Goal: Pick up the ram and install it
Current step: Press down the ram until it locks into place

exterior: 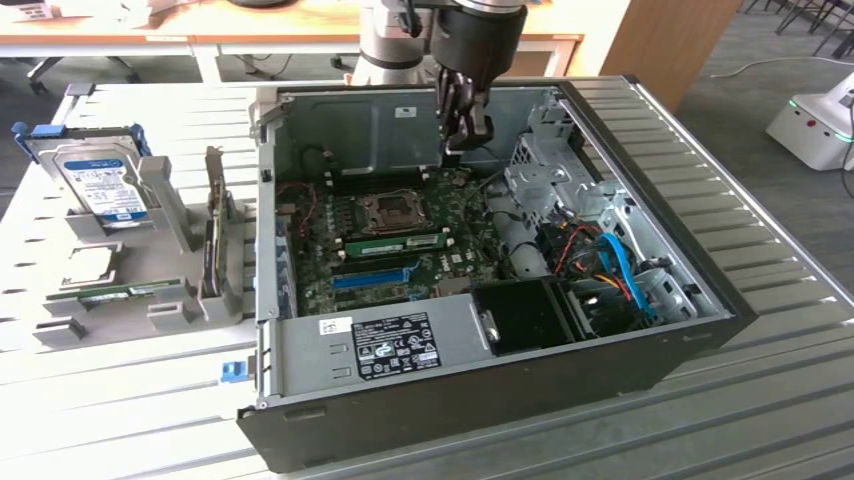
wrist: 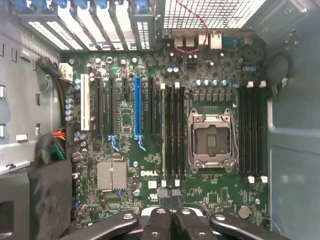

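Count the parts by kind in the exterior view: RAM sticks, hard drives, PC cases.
Green RAM sticks: 2 (seated stick, loose stick)
Hard drive: 1
Computer case: 1
Total: 4

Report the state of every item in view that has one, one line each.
computer case: open, side panel off
ram: standing in a slot beside the CPU socket, not held
CPU socket: bare, no cooler on it
end effector: shut, empty, hanging inside the case
second green stick: lying in the grey holder
hard drive: upright in the holder
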Available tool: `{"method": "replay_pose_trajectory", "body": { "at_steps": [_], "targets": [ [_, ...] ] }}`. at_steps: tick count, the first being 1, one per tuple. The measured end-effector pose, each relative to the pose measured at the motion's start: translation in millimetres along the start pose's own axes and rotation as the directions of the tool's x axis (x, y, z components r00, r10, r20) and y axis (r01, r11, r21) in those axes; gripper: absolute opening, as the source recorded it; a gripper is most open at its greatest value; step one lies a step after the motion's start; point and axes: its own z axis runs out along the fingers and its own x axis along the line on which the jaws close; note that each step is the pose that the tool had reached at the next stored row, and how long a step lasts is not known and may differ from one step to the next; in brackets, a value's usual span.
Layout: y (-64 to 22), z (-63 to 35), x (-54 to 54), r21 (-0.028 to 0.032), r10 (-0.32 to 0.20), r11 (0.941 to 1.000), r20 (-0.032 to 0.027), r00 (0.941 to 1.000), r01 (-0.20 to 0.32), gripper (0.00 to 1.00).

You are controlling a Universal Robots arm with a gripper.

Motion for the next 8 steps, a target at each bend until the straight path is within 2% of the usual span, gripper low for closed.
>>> {"method": "replay_pose_trajectory", "body": {
  "at_steps": [8],
  "targets": [
    [-8.1, -0.2, -0.3, 0.0000, 0.000, 1.0000, 0.0000, 1.0000, 0.000, 0.11]
  ]
}}
